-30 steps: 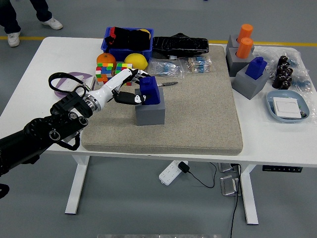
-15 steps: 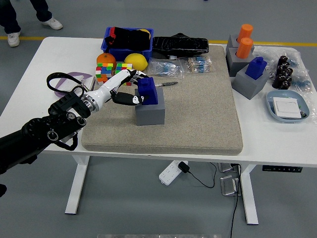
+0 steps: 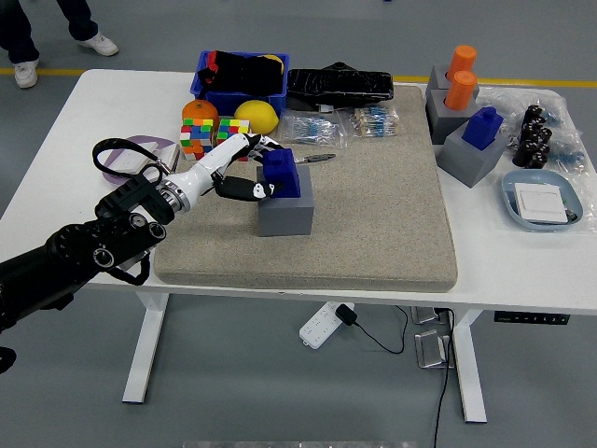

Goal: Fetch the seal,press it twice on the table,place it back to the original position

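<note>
Looking down the frame, you have a white table on white legs over a grey floor, with a yellow line painted across the floor at the top. A tan felt mat covers most of the tabletop. A person's legs and 2 white shoes show at the upper left.

Your left hand, white with black fingertips, reaches in from the lower left on a black arm. Its fingers are wrapped around the blue seal, thumb on the near face and the others across the far side. The seal is at the top of a grey holder on the mat, left of centre. Whether it is lifted clear of the holder, you cannot tell.

At the upper right you can count 3 more grey holders: 1 carries a second blue seal, the other 2 an orange cylinder each. Along the far edge stand 1 blue bin, 1 black bag, 1 orange, 1 lemon, 2 colour cubes and several clear packets. A pale blue dish lies at the right edge.

Under the table lies 1 white power strip with a black cable.
</note>
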Robot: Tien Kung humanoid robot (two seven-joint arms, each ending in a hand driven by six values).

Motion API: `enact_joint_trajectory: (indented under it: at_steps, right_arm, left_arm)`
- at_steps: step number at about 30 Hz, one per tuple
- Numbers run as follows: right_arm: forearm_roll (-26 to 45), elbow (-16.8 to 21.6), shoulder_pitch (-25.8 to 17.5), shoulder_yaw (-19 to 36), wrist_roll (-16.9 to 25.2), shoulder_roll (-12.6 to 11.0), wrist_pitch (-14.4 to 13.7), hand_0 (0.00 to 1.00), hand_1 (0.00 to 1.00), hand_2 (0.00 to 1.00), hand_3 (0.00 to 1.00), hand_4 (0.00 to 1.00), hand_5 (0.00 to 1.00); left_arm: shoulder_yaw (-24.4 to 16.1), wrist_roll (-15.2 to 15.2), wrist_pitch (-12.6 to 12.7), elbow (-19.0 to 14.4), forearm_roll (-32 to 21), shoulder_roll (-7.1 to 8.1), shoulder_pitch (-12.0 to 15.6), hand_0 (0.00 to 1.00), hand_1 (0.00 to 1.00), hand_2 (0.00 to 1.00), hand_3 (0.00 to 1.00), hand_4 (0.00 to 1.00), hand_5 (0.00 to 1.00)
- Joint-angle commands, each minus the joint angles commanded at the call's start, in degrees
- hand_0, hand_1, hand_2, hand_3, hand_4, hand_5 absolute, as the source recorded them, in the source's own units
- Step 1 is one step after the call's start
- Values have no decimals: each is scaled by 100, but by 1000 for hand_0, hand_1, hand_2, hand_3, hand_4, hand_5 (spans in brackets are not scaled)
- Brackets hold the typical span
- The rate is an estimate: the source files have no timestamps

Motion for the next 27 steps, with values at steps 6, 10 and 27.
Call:
enact_joint_trajectory:
  at_steps: [6,10,27]
  right_arm:
    - [3,2,1,-8,0,7,2,777,660,667,671,823,570]
    - [4,1,-4,-8,1,5,1,777,658,667,671,823,570]
    - [1,4,-4,13,6,4,7,777,658,667,671,823,571]
  left_arm:
    - [31,0,-1,61,-50,-43,-17,847,546,444,672,513,2]
    - [29,-6,-4,91,-97,-46,-13,851,624,534,678,539,2]
    - [25,3,-74,109,-148,-7,-2,873,724,622,741,734,2]
